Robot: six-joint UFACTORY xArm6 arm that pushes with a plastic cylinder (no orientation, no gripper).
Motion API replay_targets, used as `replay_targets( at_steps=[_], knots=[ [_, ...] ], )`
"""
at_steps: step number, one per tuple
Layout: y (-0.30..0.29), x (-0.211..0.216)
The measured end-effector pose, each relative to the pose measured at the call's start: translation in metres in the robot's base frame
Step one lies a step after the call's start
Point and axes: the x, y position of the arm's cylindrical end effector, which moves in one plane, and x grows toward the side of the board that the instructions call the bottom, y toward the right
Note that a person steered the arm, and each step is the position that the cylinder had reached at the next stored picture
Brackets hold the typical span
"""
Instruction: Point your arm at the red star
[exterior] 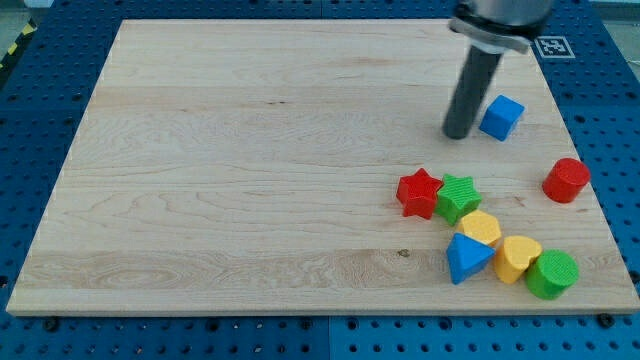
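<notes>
Workspace: light wooden board [250, 150] on a blue perforated table [40, 80]. Tool: straight dark rod w/ no jaws, so nothing to spread, press together or pinch; it carries no block. My tip [459, 135] sits on the board in the view's upper right, just beside the blue cube [502, 117], which lies to the tip's right; whether tip & cube touch cannot be told. Task item: red star-shaped block [419, 192] lies lower on the board, below & slightly left of the tip, apart from it w/ bare wood between. Green star-shaped block [458, 197] sits against the red star's right side, approx. touching. Red cylinder [567, 180] stands alone near the board's right edge, well apart from the red star. Cluster at lower right, below the green star: yellow block, rounded, exact shape unclear [481, 228]; blue triangular block [467, 259]; yellow heart-shaped block [517, 257]; green cylinder [552, 274]. Cluster items are packed close, adjacent ones appear to touch. Black & white marker tag [553, 45] shows at the view's top right, on the table beyond the board.
</notes>
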Motion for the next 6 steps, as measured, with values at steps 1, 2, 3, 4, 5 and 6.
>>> replay_targets(
  at_steps=[1, 2, 3, 4, 5, 6],
  knots=[
    [-0.062, 0.0],
    [-0.109, 0.022],
    [-0.137, 0.056],
    [-0.129, 0.083],
    [-0.114, 0.11],
    [-0.093, 0.124]
  ],
)
